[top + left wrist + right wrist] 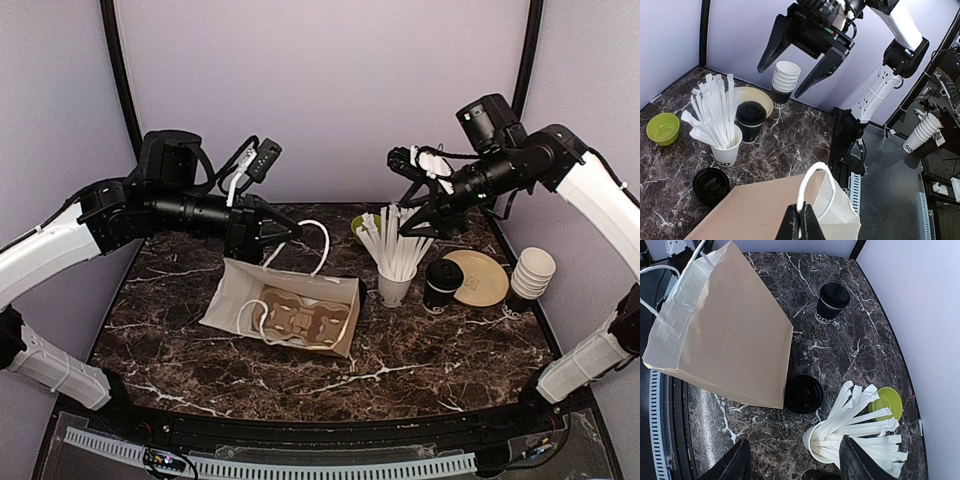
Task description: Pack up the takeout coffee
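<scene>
A brown paper bag [240,295] lies on its side mid-table, and a cardboard cup carrier [300,318] shows in its mouth. My left gripper [288,232] [801,222] is shut on the bag's white rope handle [810,187] and holds it up. One takeout coffee [441,286] [750,120], black with a black lid, stands right of the straw cup [396,285]. A second takeout coffee [831,302] stands near the back wall, hidden under the left arm in the top view. My right gripper [425,215] [795,465] hangs open above the straw cup [825,442], holding nothing.
A stack of black lids [804,394] [711,185] sits between the bag [725,335] and the straw cup [726,150]. A green bowl [365,226] is at the back. A beige plate [480,278] and nested lidless cups [530,272] stand at the right.
</scene>
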Action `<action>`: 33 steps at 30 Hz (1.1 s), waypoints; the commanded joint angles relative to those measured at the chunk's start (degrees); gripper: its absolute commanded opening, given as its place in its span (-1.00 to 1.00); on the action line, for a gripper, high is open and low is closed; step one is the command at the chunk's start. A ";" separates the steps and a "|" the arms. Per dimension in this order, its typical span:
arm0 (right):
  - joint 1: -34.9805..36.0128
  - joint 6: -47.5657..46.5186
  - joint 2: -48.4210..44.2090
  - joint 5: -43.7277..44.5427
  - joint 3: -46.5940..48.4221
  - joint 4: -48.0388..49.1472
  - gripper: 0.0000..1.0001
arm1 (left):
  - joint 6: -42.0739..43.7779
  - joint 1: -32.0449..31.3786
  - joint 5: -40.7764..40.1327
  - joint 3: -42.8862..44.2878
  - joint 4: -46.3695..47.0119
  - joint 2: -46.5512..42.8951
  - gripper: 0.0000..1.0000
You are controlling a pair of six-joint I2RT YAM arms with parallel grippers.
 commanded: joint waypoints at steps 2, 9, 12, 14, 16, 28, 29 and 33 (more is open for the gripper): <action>-0.25 0.91 0.90 -0.20 0.41 1.71 0.21 | -2.32 -3.56 -0.23 -3.79 2.31 -6.76 -1.00; -0.24 1.53 2.88 0.33 -0.95 1.76 0.21 | -2.86 -11.17 -1.23 -8.83 1.74 -10.04 -1.00; -0.25 1.54 3.69 0.46 -1.52 1.67 0.21 | -2.94 -13.20 0.03 -10.92 1.56 -11.32 -1.00; -0.23 1.58 4.22 0.30 -1.65 1.66 0.21 | -3.29 -14.35 0.33 -12.28 1.33 -11.98 -1.00; -0.25 1.62 4.75 0.06 -1.67 1.36 0.21 | -3.76 -15.22 1.15 -13.34 1.57 -12.38 -1.00; -3.80 1.75 2.11 0.80 -2.34 -0.94 0.20 | 2.80 -16.14 -12.34 -7.27 -1.53 -11.66 -1.00; -5.61 1.60 1.30 0.18 -3.16 -1.04 0.20 | 3.91 -16.08 -13.26 -6.65 -1.91 -11.13 -1.00; -14.35 0.22 -1.41 -1.06 -7.05 -1.23 0.22 | 5.03 -14.59 -14.26 -3.18 -2.96 -8.99 -1.00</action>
